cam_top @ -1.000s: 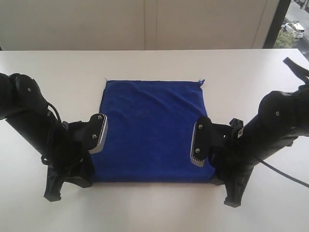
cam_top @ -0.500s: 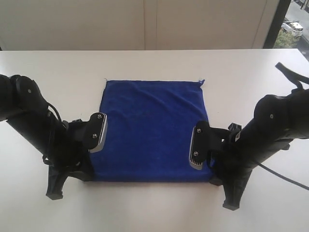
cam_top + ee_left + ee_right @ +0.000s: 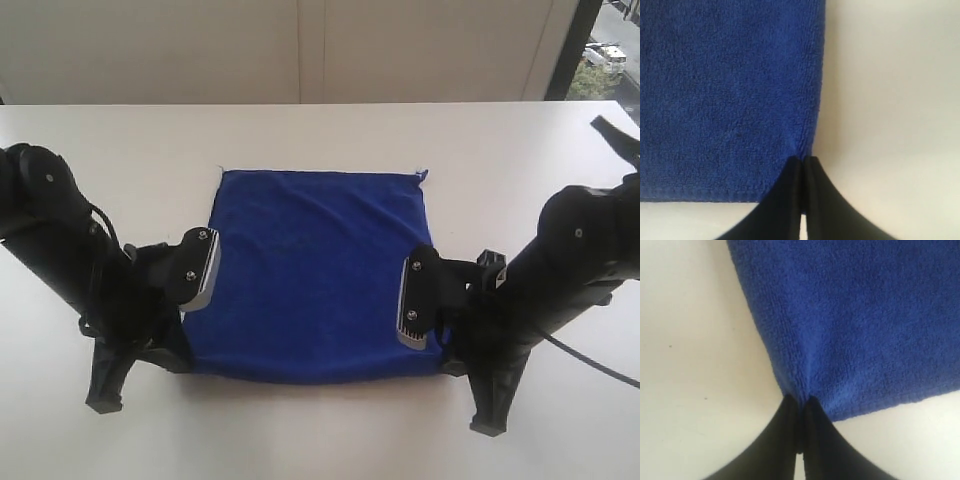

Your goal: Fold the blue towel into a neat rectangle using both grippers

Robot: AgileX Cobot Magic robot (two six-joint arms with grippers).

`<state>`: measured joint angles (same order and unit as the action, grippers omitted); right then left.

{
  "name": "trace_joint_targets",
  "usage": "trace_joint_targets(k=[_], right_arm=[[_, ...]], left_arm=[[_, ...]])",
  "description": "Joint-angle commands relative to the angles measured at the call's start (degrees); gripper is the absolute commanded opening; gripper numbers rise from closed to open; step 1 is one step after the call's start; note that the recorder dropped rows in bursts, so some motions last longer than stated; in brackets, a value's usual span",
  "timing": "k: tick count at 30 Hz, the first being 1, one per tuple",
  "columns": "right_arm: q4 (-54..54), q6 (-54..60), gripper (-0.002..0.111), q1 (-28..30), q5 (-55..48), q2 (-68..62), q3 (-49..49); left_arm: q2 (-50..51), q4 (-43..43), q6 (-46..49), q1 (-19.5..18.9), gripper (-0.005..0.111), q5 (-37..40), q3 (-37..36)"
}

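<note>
I have the blue towel (image 3: 315,270) spread flat in the middle of the white counter (image 3: 320,130). Its far edge runs straight across, and a small loop (image 3: 420,172) pokes out at the far right corner. Both arms come in low from the left and right, one at each side edge of the cloth, and their bodies hide the two near corners in the exterior view.

On my left wrist camera the left gripper (image 3: 803,159) has its black fingers (image 3: 785,200) nearly closed with a narrow gap between them. They pinch the towel's near edge close to the near corner, and the pile puckers slightly toward the tips. The hemmed side edge runs just beside the fingers, with bare counter on the other side.

On the right wrist camera the right gripper (image 3: 801,399) shows the same. Its fingers (image 3: 780,440) are closed tight on the near edge near the other near corner, and the fabric gathers into a small fold where they bite.

From outside, the near edge of the towel bows a little between the two arms, while the rest lies smooth with a few soft creases.
</note>
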<state>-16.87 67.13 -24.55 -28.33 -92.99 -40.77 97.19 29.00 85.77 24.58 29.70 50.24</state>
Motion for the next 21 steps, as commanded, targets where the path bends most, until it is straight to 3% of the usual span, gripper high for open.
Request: trace_joint_targets(k=[1, 13, 21], right_arm=[[0.2, 0.6, 0.001, -0.1, -3.8, 3.1, 0.3], [-2.7, 0.6, 0.001, -0.1, -15.9, 7.9, 0.3], [-3.1, 0.6, 0.001, -0.1, -19.7, 7.9, 0.3]], left_arm=[[-2.7, 1.0, 0.0, 0.1, 0.000, 6.4, -0.5], [-6.7, 1.8, 0.0, 0.1, 0.000, 21.8, -0.5], [-6.7, 1.8, -0.1, 0.1, 0.000, 23.4, -0.5]])
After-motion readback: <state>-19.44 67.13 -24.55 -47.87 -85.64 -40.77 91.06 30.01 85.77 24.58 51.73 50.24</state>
